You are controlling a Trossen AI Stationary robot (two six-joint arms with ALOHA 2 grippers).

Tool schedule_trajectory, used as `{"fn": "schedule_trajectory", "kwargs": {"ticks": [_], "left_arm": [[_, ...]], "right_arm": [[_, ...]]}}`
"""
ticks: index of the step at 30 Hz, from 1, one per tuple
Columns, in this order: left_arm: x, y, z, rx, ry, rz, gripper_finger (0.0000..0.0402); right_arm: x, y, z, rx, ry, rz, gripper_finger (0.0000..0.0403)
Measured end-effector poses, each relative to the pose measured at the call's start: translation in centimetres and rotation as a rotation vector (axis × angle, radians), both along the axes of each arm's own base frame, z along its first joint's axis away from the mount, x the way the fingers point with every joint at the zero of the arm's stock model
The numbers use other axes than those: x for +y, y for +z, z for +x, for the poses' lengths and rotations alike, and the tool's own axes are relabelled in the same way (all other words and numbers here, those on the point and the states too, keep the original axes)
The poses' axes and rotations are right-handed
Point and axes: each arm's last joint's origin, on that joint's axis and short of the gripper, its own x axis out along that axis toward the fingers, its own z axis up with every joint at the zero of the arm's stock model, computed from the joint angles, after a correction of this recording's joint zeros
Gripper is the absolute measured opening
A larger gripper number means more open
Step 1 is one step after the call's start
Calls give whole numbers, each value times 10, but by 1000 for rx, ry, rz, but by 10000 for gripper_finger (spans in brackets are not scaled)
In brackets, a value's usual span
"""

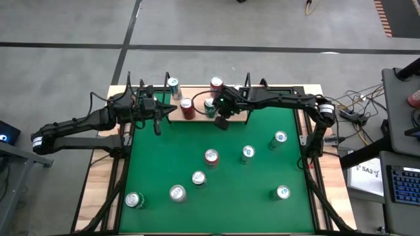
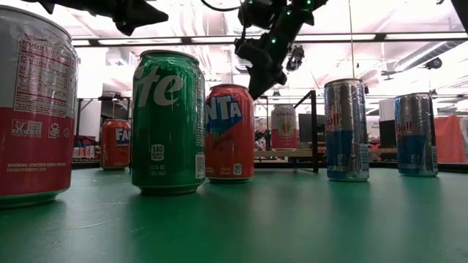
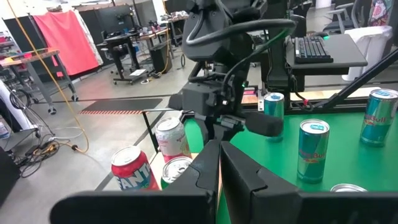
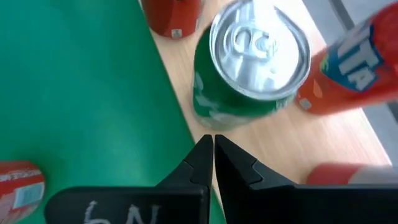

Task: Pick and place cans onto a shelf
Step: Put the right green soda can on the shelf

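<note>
The shelf (image 1: pixel 197 118), a light-wood board, lies along the table's far edge. On it stand a silver-white can (image 1: pixel 174 86), two red cans (image 1: pixel 187 108) (image 1: pixel 216 84) and a green can (image 1: pixel 210 107). My right gripper (image 4: pixel 213 142) is shut and slants down above the shelf's near edge, just short of the green can (image 4: pixel 252 62). In the low view it (image 2: pixel 257 86) reaches down to about the top of a red can. My left gripper (image 3: pixel 219 149) is shut and held level, high over the shelf's left part (image 1: pixel 172 111). It points toward the right arm. Several more cans stand on the green table.
Loose cans stand upright across the table: a red one (image 1: pixel 211 156), green ones (image 1: pixel 247 153) (image 1: pixel 283 193), a blue one (image 1: pixel 280 139) and others near the front left (image 1: pixel 177 193) (image 1: pixel 134 200). Black wire uprights (image 2: pixel 316 131) rise at the shelf's ends.
</note>
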Motion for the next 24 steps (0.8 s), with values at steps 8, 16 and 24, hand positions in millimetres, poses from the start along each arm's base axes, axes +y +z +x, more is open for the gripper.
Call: {"fn": "schedule_trajectory", "kwargs": {"ticks": [8,16,24], "left_arm": [[0,0,0,0,0,1,0],[0,0,0,-1,0,1,0],[0,0,0,-1,0,1,0]], "right_arm": [[-8,-3,6,-43,18,-29,9],[-17,-12,12,-45,23,-50,9],[-27,-15,14,-64,15,-71,9]]}}
